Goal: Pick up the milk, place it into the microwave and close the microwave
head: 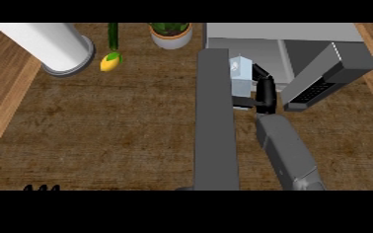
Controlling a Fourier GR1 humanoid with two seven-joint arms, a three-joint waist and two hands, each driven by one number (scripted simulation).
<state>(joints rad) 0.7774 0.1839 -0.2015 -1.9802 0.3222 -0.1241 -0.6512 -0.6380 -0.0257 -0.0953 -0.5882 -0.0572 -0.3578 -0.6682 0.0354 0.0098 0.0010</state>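
The milk, a small pale blue and white carton, stands upright at the mouth of the grey microwave at the top right. My right hand is shut on the milk from the right, one digit across the carton's near side. The microwave's door is swung wide open and runs toward me as a long grey slab just left of the milk. A dark control panel flanks the opening on the right. Only the fingertips of my left hand show, resting open at the lower left edge.
A white cylinder stands at the back left. Beside it lie a yellow-green fruit and a green cucumber. A potted plant stands left of the microwave. The counter's wooden edge runs down the left.
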